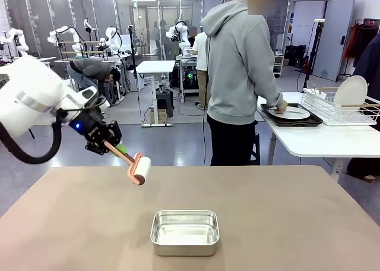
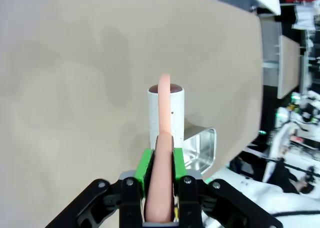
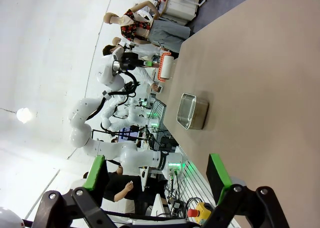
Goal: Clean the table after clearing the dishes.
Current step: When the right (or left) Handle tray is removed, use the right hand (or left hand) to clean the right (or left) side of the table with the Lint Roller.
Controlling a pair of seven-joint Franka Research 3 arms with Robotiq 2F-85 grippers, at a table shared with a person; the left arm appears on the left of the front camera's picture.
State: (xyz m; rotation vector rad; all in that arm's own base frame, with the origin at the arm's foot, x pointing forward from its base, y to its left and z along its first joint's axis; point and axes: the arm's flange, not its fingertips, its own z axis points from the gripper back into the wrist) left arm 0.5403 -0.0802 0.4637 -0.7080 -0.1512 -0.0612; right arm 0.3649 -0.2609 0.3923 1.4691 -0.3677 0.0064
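Holding the pink handle of a white lint roller, the left gripper is squeezed tight on it. The roller hangs in the air over the wide light-brown table, to the left of a small shiny steel pan. The right gripper is spread wide, with nothing in it. Far back, a person's hand touches a round white plate on a dark brown tray.
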